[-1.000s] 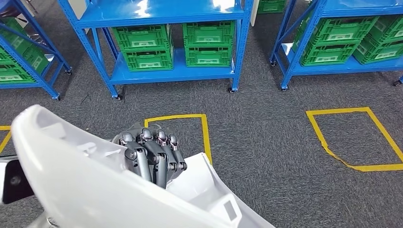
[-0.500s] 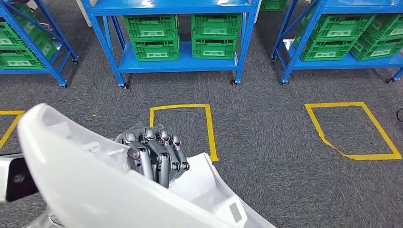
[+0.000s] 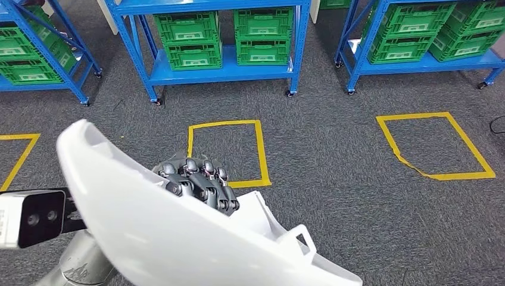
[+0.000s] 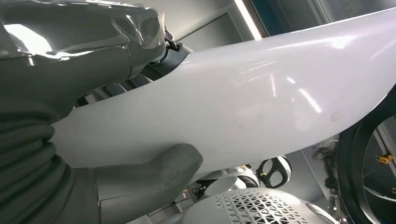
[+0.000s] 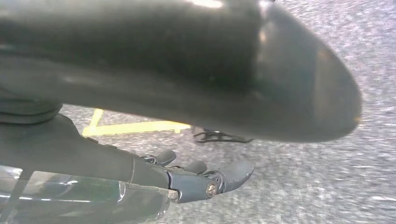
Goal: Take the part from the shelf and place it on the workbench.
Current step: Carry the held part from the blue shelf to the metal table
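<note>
White and glossy, the big curved part sits low and near, carried off the shelf and held over the grey carpet. The left hand grips it: dark fingers curl over its upper edge, and in the left wrist view the thick grey thumb presses against the other side of the part, so the shell is clamped between thumb and fingers. A silver arm rises from the near left beneath the part, with a small white camera box beside it.

The right hand hangs down over the carpet with its fingers loosely bent and nothing in them; how far they are closed I cannot tell.

Yellow tape squares mark the floor, one just beyond the left hand, another well off to the right. At the far side stand blue shelves stacked with green crates.
</note>
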`<state>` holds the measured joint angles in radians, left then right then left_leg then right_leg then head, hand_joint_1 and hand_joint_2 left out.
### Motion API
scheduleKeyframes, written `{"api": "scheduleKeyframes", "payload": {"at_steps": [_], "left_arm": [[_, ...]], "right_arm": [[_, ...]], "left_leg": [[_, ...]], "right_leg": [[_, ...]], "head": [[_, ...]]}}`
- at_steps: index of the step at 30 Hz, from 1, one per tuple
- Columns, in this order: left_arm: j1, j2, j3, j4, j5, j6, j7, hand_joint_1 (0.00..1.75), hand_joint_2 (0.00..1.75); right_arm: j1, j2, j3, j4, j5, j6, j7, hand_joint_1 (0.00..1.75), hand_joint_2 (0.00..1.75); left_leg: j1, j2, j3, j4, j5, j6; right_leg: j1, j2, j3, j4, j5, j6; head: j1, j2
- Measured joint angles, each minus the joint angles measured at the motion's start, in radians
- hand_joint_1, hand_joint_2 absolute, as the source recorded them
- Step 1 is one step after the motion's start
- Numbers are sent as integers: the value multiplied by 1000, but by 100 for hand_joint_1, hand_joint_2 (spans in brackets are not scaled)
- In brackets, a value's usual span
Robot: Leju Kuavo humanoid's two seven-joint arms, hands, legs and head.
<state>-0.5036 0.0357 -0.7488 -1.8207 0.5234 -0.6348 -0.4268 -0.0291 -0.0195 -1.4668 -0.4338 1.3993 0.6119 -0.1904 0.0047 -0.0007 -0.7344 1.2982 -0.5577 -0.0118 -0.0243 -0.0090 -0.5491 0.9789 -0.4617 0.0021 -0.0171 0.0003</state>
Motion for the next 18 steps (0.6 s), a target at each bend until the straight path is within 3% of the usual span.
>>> {"api": "scheduleKeyframes", "payload": {"at_steps": [1, 2, 3, 5, 6, 7, 9, 10, 11, 13, 14, 15, 16, 17, 18], "left_arm": [[0, 0, 0, 1, 0, 0, 0, 175, 175], [0, 0, 0, 2, 0, 0, 0, 175, 175], [-1, -1, 0, 2, 0, 0, 0, 175, 175], [-4, -4, 0, 2, 0, 0, 0, 175, 175], [-5, -5, 0, 2, 0, 0, 0, 175, 175], [-6, -6, 1, 2, 0, 0, 0, 175, 175], [-7, -7, 0, 3, 0, 0, 1, 175, 175], [-7, -8, 0, 3, 0, 0, 1, 175, 175], [-8, -10, 0, 4, 0, 1, 1, 175, 175], [-7, -12, -1, 4, 0, 1, 2, 175, 175], [-5, -12, -1, 5, 0, 1, 2, 175, 175], [-4, -12, -1, 6, 0, 1, 2, 175, 175], [-3, -12, -2, 7, 0, 1, 2, 175, 175], [-3, -12, -2, 8, 0, 1, 2, 175, 175], [-3, -12, -2, 8, 0, 1, 2, 175, 175]], "right_arm": [[0, 0, 0, 1, 0, 0, 0, 0, 0], [0, 0, 0, 2, 0, 0, 0, 0, 0], [0, 0, 0, 3, 0, 0, 0, 0, 0], [1, 0, 0, 6, 0, 0, 0, 0, 0], [1, 0, 0, 7, 0, 0, 0, 0, 0], [2, 0, 0, 8, 0, 0, 0, 0, 0], [3, 0, 0, 9, 0, 0, 0, 0, 0], [5, 0, 0, 10, 0, 0, 0, 0, 0], [6, 0, 0, 11, 1, 0, 1, 0, 0], [6, -2, 0, 12, 1, 0, 1, 0, 0], [5, -3, 0, 12, 1, 0, 1, 0, 0], [5, -4, 0, 12, 1, 0, 1, 0, 0], [5, -4, 0, 12, 1, 0, 1, 0, 0], [5, -5, 0, 12, 1, 0, 1, 0, 0], [5, -6, 0, 12, 1, 0, 1, 0, 0]], "left_leg": [[2, 0, 20, 7, 19, 0], [3, 0, 58, -20, 45, 2], [2, -1, 115, -82, 61, 7], [-4, -2, 239, -246, 43, 20], [-8, -2, 278, -303, 27, 27], [-12, -2, 294, -334, 17, 33], [-15, 1, 281, -346, 37, 48], [-15, 3, 269, -351, 53, 57], [-14, 4, 254, -356, 70, 65], [-16, 5, 219, -356, 102, 75], [-19, 5, 200, -354, 117, 75], [-20, 5, 179, -350, 131, 75], [-21, 5, 158, -345, 144, 74], [-21, 5, 135, -338, 156, 72], [-20, 5, 113, -328, 166, 68]], "right_leg": [[0, 0, -17, 3, 11, 2], [0, 0, -33, 5, 22, 4], [1, 1, -46, 7, 33, 7], [3, 2, -61, 8, 53, 15], [3, 3, -64, 6, 63, 22], [2, 3, -66, 3, 73, 29], [-2, 3, -73, 0, 84, 40], [-2, 3, -83, 13, 67, 38], [-1, 4, -97, 46, 31, 32], [-1, 5, -134, 168, -67, 20], [-1, 5, -148, 235, -98, 22], [-1, 5, -152, 285, -107, 30], [-1, 5, -142, 307, -95, 41], [-1, 5, -114, 291, -70, 53], [-2, 5, -69, 242, -48, 61]], "head": [[0, 0], [0, 0], [0, 0], [0, 0], [0, 0], [0, 0], [-2, 0], [-2, 0], [1, 0], [6, 0], [7, 0], [7, 0], [7, 0], [7, 0], [8, 0]]}}
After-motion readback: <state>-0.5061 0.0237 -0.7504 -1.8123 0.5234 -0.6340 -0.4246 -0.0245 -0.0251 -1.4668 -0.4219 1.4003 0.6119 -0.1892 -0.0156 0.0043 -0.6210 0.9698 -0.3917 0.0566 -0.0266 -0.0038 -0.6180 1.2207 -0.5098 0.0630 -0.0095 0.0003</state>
